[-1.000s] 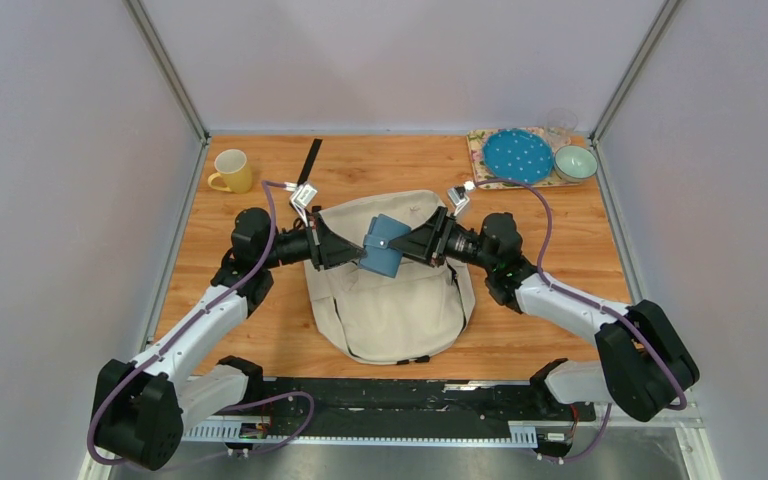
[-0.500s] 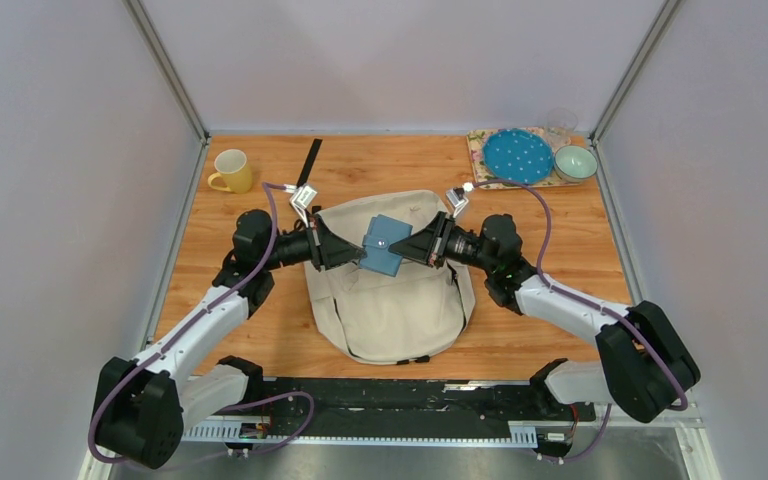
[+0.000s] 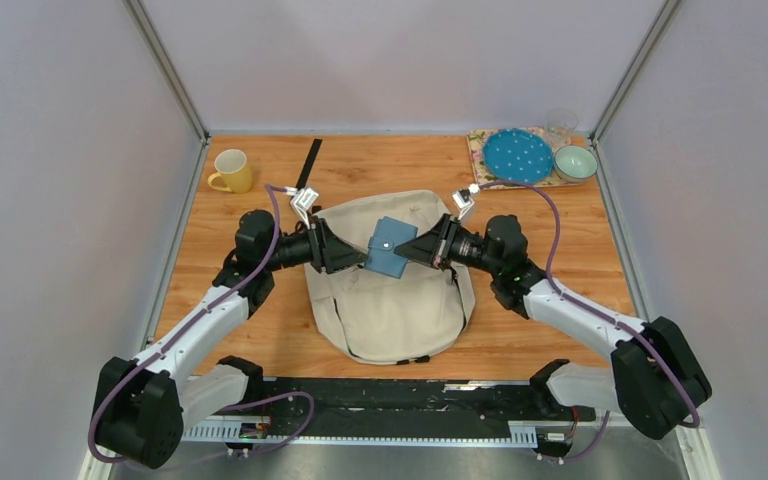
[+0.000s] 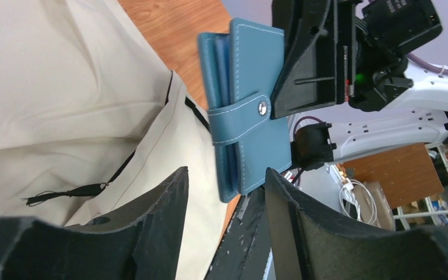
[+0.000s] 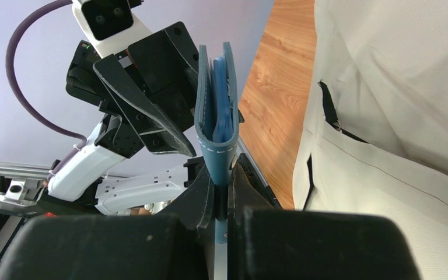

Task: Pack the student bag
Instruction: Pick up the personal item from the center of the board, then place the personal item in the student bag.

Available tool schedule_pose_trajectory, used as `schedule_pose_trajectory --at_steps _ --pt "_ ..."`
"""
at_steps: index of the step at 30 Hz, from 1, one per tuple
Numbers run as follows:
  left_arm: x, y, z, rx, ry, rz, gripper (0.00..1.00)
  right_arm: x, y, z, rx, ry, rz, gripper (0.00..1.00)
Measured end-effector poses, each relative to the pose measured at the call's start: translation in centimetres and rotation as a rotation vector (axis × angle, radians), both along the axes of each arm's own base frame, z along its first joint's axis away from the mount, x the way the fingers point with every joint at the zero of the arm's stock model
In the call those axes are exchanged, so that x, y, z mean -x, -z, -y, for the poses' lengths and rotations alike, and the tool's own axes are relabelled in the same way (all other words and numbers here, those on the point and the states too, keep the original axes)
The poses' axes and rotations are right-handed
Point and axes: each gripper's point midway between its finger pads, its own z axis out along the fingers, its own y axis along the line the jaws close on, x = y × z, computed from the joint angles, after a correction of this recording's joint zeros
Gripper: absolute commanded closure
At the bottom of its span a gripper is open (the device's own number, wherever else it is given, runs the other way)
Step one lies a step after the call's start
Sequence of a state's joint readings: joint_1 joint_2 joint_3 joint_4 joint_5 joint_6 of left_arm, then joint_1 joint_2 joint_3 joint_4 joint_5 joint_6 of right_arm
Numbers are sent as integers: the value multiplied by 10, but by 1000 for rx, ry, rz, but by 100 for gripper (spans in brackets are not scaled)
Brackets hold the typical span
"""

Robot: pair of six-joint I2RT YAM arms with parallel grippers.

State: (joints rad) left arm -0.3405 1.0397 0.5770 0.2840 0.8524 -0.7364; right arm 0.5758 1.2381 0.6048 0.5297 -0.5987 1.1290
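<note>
On wooden table (pale walls around), student bag lies.

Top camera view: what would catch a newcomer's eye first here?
A blue wallet hangs in mid-air at the centre, above the cream student bag. The right gripper is shut on it, while the left gripper faces it with jaws open. A yellow mug stands at the back left, a dotted blue plate at the back right.

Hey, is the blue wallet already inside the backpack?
No, the right gripper is pinching the blue wallet in the air over the student bag.
</note>
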Motion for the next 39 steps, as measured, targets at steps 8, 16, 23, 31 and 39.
schedule_pose_trajectory --at_steps 8,16,23,31,39 --pt "-5 15 -8 -89 -60 -17 32 -3 3 28 124 170 25 100" --pt "-21 8 -1 -235 -117 72 32 -3 -12 94 233 487 101 100" --pt "-28 32 24 -421 -102 74 32 1 3 128 323 617 80 100" --pt "-43 70 28 -628 -181 -20 22 8 13 149 349 687 80 100" --pt "-56 84 28 -726 -320 -99 20 10 24 156 394 705 54 100"
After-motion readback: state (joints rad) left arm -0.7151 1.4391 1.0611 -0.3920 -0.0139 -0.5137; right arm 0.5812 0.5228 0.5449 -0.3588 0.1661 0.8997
